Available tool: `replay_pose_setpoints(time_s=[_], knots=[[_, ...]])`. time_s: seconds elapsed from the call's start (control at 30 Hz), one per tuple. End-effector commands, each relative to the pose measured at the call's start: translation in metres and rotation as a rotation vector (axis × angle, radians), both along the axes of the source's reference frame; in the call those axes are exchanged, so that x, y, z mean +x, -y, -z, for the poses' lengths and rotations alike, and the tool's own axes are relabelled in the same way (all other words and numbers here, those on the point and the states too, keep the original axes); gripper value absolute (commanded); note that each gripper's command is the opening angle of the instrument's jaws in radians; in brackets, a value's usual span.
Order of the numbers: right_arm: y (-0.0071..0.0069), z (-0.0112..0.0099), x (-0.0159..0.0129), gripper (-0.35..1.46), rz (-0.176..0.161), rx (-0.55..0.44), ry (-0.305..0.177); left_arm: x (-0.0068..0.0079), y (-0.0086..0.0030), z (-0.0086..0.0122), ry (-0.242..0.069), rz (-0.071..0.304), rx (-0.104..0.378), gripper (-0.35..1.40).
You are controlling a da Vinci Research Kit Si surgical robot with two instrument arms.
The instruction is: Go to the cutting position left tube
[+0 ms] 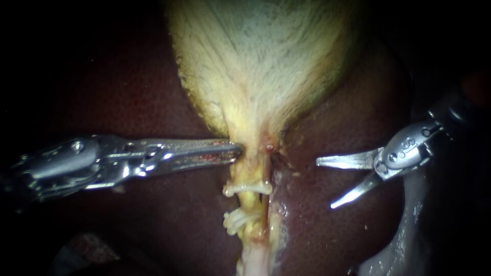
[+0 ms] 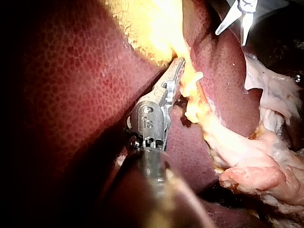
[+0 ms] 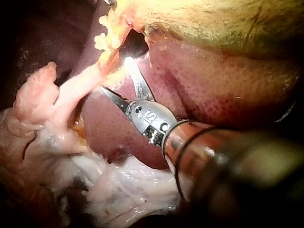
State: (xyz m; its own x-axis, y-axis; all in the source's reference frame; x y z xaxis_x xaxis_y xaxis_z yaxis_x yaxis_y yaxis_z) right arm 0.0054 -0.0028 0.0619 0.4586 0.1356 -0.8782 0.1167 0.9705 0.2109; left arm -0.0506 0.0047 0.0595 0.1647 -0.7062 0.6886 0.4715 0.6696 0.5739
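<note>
1. The left instrument (image 1: 232,152) enters from 9 o'clock. Its tool, two jaws, is clenched on the gallbladder (image 1: 266,66) at the edge of its narrow neck.
2. The left tube (image 1: 249,205) runs from that neck toward 6 o'clock. An upper clip (image 1: 245,189) and a lower clip (image 1: 236,221) cross it, with a short bare stretch between them.
3. The right instrument (image 1: 325,184) enters from 3 o'clock. Its tool, two blades, is released and holds nothing. It stands apart from the tube, with bare liver (image 1: 327,240) between.
4. Stamped marks show on both instruments' wrists.
</note>
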Motion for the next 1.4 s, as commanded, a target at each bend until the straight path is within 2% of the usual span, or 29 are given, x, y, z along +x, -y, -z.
replay_pose_setpoints(time_s=[0.03, 0.13, 0.4, 0.6, 0.77, 0.93, 1.03, 1.23, 1.4], knots=[[0.0001, -0.0001, 0.0001, 1.41, 0.004, 0.001, -0.003, 0.0001, 0.0, 0.0, 0.0, 0.0, 0.0, -0.35], [0.0004, -0.0003, 0.0004, 1.41, 0.011, 0.005, -0.009, 0.0004, 0.0001, 0.0001, 0.001, -0.001, 0.0, -0.35], [0.0026, -0.0015, 0.0025, 1.35, -0.017, 0.175, 0.0, 0.0026, 0.0004, 0.001, 0.008, -0.012, 0.003, -0.35], [0.005, -0.0031, 0.0049, 1.21, -0.021, 0.351, 0.068, 0.0055, 0.0002, 0.0022, -0.001, -0.001, 0.004, -0.35], [0.0063, -0.0044, 0.0072, 1.16, -0.017, 0.452, 0.107, 0.0067, 0.0003, 0.0028, -0.005, 0.003, 0.004, -0.35], [0.0076, -0.0059, 0.0098, 1.06, 0.0, 0.514, 0.133, 0.0069, 0.0005, 0.0033, -0.007, 0.006, 0.004, -0.35], [0.0082, -0.007, 0.0114, 1.06, 0.007, 0.544, 0.141, 0.0069, 0.0007, 0.0036, -0.008, 0.007, 0.004, -0.35], [0.0085, -0.0086, 0.0132, 1.01, 0.017, 0.577, 0.162, 0.0068, 0.001, 0.0042, -0.009, 0.008, 0.004, -0.35], [0.0082, -0.0091, 0.0134, 0.98, 0.016, 0.581, 0.167, 0.0068, 0.0012, 0.0045, -0.01, 0.01, 0.004, -0.35]])
